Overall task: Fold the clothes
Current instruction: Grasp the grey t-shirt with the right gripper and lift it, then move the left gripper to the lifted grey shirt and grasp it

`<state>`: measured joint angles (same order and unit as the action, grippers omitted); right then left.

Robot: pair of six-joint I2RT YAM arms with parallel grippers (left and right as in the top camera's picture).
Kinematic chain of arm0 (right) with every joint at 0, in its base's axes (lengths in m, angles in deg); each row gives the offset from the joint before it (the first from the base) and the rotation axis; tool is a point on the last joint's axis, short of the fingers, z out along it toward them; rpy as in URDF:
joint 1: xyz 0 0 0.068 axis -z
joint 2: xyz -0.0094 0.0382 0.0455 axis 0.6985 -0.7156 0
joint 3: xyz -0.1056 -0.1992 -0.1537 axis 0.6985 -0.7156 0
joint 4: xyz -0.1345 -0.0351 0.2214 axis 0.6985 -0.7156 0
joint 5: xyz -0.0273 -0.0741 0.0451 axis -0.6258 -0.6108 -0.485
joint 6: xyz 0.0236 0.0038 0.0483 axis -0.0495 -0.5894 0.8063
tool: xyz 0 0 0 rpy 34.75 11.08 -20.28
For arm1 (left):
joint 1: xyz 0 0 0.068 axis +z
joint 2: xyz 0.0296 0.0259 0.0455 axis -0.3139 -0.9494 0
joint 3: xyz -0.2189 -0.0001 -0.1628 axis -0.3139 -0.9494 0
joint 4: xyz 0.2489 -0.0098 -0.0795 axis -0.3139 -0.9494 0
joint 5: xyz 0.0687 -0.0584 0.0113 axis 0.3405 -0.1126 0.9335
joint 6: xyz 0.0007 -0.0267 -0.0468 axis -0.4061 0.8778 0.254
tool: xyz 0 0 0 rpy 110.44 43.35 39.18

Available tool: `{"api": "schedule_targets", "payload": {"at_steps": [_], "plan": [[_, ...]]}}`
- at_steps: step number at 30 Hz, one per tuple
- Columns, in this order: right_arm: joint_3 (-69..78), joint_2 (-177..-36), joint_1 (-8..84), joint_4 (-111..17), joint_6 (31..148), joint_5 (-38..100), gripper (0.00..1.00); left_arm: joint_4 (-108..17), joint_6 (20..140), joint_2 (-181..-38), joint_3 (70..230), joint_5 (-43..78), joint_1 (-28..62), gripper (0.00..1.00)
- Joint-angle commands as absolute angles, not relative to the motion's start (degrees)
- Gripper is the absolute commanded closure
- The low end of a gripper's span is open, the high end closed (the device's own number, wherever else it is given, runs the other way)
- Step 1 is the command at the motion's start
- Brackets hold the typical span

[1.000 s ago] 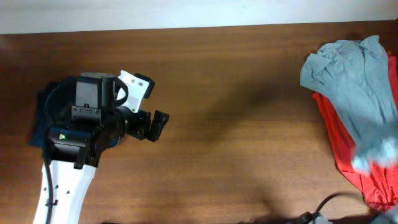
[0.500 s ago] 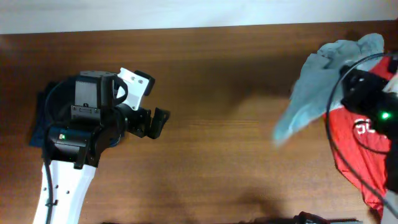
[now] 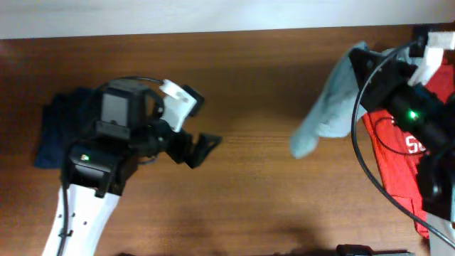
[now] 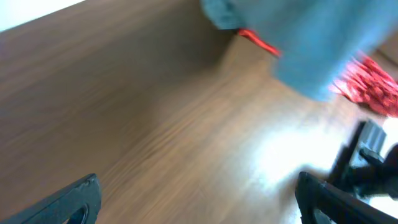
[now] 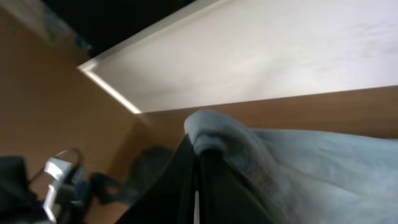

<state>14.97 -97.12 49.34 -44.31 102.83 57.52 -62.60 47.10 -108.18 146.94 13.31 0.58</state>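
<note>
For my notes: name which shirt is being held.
The pale grey-blue T-shirt, pinched by the right gripper; the red one and navy one lie on the table.

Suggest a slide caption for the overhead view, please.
Right gripper, shut on the grey-blue T-shirt, holds it beside the red shirt; left gripper open.

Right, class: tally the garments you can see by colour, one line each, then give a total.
pale grey-blue shirt: 1
red shirt: 1 (bunched; any more underneath cannot be told)
dark navy garment: 1
Total: 3
</note>
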Motion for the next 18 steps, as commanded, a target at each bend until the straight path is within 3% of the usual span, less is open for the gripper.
{"api": "schedule_targets", "payload": {"at_steps": [1, 8, 18], "plan": [[16.2, -98.5, 45.9, -41.7, 108.9, 55.6, 0.96, -62.1, 41.7, -108.2, 147.8, 12.6, -4.3, 0.01], [16.2, -100.4, 39.6, -36.5, 111.2, 53.9, 0.96, -58.4, 40.9, -108.2, 147.8, 18.5, -11.0, 0.01], [16.2, -99.0, 30.7, -30.9, 111.2, 54.0, 0.96, -55.1, 40.8, -110.3, 147.8, 22.7, -12.4, 0.01]]}}
